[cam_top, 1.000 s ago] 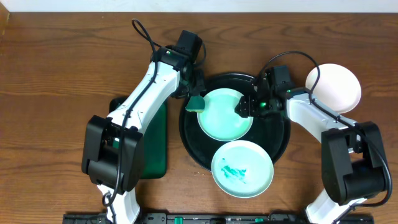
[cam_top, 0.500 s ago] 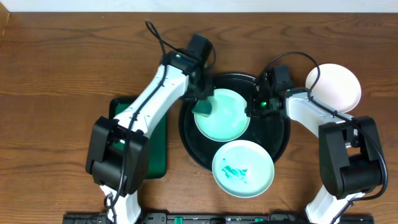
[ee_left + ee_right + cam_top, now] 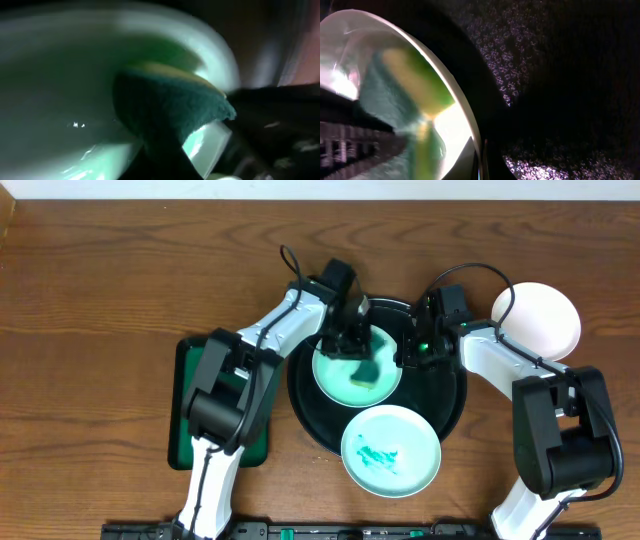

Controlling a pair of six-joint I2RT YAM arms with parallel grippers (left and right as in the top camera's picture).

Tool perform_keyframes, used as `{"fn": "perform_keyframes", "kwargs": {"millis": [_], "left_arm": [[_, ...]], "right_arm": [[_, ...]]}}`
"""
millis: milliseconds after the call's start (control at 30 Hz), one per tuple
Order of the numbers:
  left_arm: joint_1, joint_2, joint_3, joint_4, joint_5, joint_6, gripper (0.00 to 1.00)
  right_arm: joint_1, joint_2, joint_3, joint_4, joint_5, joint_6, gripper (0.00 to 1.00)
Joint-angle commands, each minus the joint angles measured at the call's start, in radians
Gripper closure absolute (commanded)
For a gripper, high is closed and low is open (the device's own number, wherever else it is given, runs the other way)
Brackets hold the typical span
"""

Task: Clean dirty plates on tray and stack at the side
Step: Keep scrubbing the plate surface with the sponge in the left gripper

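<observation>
Swung rightward, the left gripper [image 3: 357, 352] presses its clamped sponge [image 3: 366, 370] onto the far plate [image 3: 335, 376] on the tray [image 3: 300, 385]. The right gripper [image 3: 408, 350] pinches that plate's right rim. 1 smeared plate [image 3: 390, 450] overhangs the tray's near rim; 1 white plate [image 3: 535, 320] lies by the tabletop's right edge.

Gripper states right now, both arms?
Left gripper: closed, holding the sponge.
Right gripper: closed on the rim of the plate under the sponge.
</observation>
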Motion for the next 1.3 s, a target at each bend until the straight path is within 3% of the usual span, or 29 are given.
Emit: {"fn": "perform_keyframes", "kwargs": {"millis": [0, 167, 367, 500, 800, 1267], "left_arm": [[-0.017, 0.040, -0.001, 0.033, 0.188, 0.034, 0.93], [-0.005, 0.040, -0.001, -0.030, -0.010, -0.041, 0.93], [0.037, 0.040, -0.001, -0.226, -0.367, -0.112, 0.93], [0.070, 0.040, -0.001, -0.298, -0.581, -0.081, 0.93], [0.108, 0.040, 0.008, -0.291, -0.846, -0.051, 0.93], [0.018, 0.040, 0.213, -0.300, -0.824, -0.147, 0.93]], "right_arm": [[0.013, 0.066, -0.024, -0.019, 0.006, 0.032, 0.99], [0.012, 0.066, -0.024, -0.030, 0.007, 0.032, 0.99], [0.006, 0.066, -0.024, -0.041, 0.006, 0.032, 0.99], [0.006, 0.066, -0.024, -0.042, 0.006, 0.032, 0.99], [0.000, 0.066, -0.024, -0.060, 0.007, 0.024, 0.99], [-0.001, 0.066, -0.024, -0.060, 0.012, 0.024, 0.99]]}}
